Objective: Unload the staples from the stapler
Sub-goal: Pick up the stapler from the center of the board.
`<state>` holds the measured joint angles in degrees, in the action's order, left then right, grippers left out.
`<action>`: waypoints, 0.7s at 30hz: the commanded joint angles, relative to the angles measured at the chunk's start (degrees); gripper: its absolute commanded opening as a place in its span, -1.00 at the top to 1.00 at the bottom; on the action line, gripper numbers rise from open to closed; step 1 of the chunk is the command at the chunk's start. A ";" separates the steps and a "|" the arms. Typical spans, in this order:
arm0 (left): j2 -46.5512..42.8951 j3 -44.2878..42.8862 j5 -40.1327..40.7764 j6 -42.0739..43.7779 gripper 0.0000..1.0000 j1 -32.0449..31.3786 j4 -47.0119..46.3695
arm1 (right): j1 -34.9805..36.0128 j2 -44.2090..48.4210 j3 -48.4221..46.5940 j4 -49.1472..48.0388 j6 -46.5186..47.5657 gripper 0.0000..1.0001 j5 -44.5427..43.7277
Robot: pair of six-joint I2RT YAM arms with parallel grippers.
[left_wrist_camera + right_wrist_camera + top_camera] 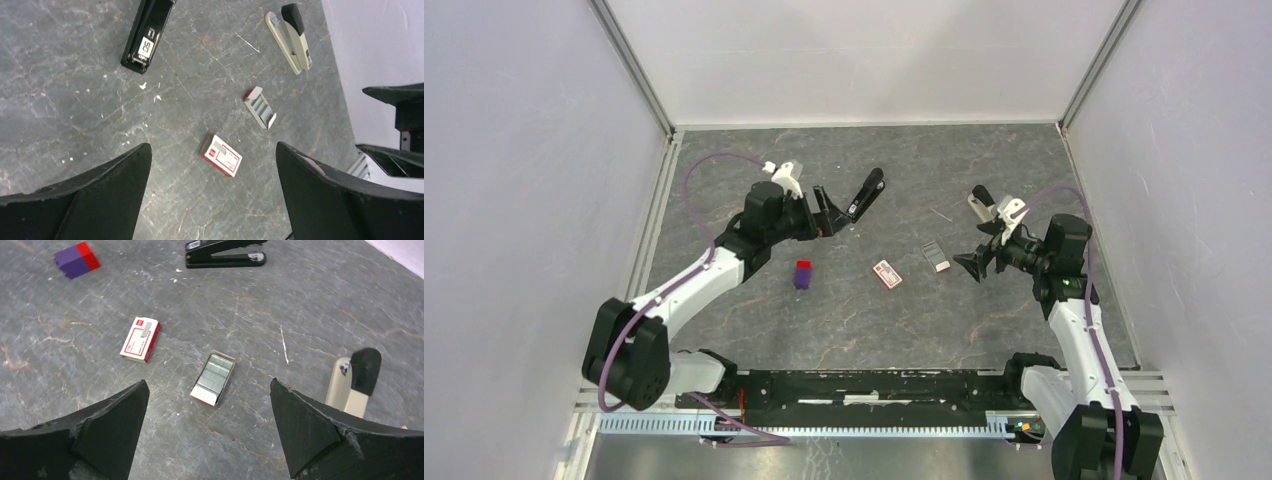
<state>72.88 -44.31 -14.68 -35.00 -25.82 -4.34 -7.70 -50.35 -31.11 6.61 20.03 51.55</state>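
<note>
The black stapler [864,193] lies on the grey table just right of my left gripper [829,212], apart from it; it also shows in the left wrist view [145,35] and, hinged open, in the right wrist view [225,252]. A beige stapler with a black end [981,198] [290,37] [350,385] lies by my right gripper [979,250]. Silvery staples fill a small open tray [935,256] [261,107] [214,377] ahead of the right fingers. Both the left gripper [212,147] and the right gripper [209,382] are open and hold nothing.
A red-and-white little box [887,273] [221,155] [140,339] lies mid-table. A red-and-purple block [803,274] [76,260] stands left of it. A thin single pin [941,214] [247,42] [283,344] lies behind the tray. White walls enclose the table on three sides.
</note>
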 commanded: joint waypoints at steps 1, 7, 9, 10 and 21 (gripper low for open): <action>4.82 -7.32 3.21 7.39 -1.00 -1.45 3.97 | 1.05 0.73 -0.60 2.74 9.28 -0.96 6.06; 8.69 -13.82 -0.08 9.38 -1.00 -1.62 6.29 | 2.81 0.85 -0.75 3.06 10.33 -0.96 3.03; 9.48 -16.74 -0.60 10.54 -1.00 -1.30 7.18 | 3.20 0.62 -0.49 2.84 10.00 -0.96 3.58; 9.89 -18.55 -1.60 10.98 -1.00 -0.88 7.76 | 3.31 0.33 -0.31 2.56 9.58 -0.96 3.85; 19.40 -24.42 -16.28 1.57 -1.00 12.39 -1.56 | 3.75 1.80 0.51 1.46 11.98 -0.96 1.14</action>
<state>85.27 -66.59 -22.09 -27.81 -18.87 0.89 -4.21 -50.13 -31.07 9.93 28.88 53.71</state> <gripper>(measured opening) 0.997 0.982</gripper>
